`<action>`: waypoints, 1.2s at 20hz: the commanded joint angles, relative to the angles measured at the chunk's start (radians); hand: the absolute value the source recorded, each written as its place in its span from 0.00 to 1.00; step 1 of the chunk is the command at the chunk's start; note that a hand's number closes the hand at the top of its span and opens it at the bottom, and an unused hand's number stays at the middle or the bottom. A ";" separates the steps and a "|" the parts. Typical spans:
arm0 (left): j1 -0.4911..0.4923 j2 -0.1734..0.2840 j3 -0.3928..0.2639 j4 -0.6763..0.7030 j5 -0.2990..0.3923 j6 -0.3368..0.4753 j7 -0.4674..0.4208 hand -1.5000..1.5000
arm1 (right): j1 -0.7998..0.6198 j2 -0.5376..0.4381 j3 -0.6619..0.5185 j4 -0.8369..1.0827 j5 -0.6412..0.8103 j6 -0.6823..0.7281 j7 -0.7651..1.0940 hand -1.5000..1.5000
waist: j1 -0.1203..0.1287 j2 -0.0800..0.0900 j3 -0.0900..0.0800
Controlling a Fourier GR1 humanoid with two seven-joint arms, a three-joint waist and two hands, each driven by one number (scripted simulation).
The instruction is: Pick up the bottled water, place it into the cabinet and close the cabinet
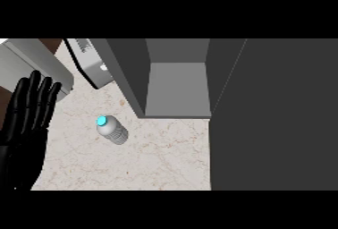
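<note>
A clear water bottle (111,129) with a light blue cap stands upright on the marble counter (152,161), left of centre. Behind and to the right of it a grey cabinet (177,89) stands open, its inner shelf showing. The cabinet's dark door (277,116) fills the right side of the view. My left hand (27,116) rests at the left edge, open, fingers straight and pointing up, well to the left of the bottle and apart from it. My right hand does not show.
A grey appliance (26,58) sits at the back left corner. A boxy light-grey appliance (89,60) with a small knob stands beside the cabinet's left wall. Bare counter lies in front of the bottle.
</note>
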 commanded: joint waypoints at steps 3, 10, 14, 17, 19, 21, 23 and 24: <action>0.059 -0.020 0.008 -0.009 -0.019 0.003 -0.053 0.00 | 0.141 0.027 0.060 -0.080 0.023 0.020 -0.032 0.00 | -0.013 0.022 -0.020; 0.065 -0.047 0.079 -0.059 0.238 -0.004 0.169 0.00 | 0.211 -0.014 0.168 -0.166 -0.066 0.140 0.081 0.00 | -0.010 0.020 -0.020; 0.154 -0.069 0.046 -0.162 0.225 0.021 0.208 0.00 | 0.228 -0.005 0.231 -0.333 -0.048 0.107 0.238 0.00 | -0.010 0.020 -0.020; 0.147 -0.063 0.047 -0.248 0.218 0.056 0.293 0.00 | 0.230 0.012 0.258 -0.306 -0.005 0.103 0.213 0.00 | -0.010 0.022 -0.020; 0.193 -0.072 0.079 -0.135 0.241 -0.012 0.173 0.00 | 0.210 0.011 0.244 -0.379 -0.039 0.088 0.306 0.00 | -0.010 0.022 -0.020; 0.158 -0.034 0.103 -0.240 0.258 0.027 0.315 0.00 | 0.272 0.030 0.317 -0.393 0.031 0.081 0.257 0.00 | -0.012 0.022 -0.020; 0.174 -0.047 0.074 -0.295 0.240 0.053 0.360 0.00 | 0.147 0.038 0.316 -0.452 0.037 0.035 0.452 0.00 | -0.007 0.022 -0.020; 0.256 -0.103 0.004 -0.210 0.185 -0.004 0.217 0.00 | 0.181 0.020 0.302 -0.427 0.032 0.064 0.401 0.00 | -0.009 0.022 -0.020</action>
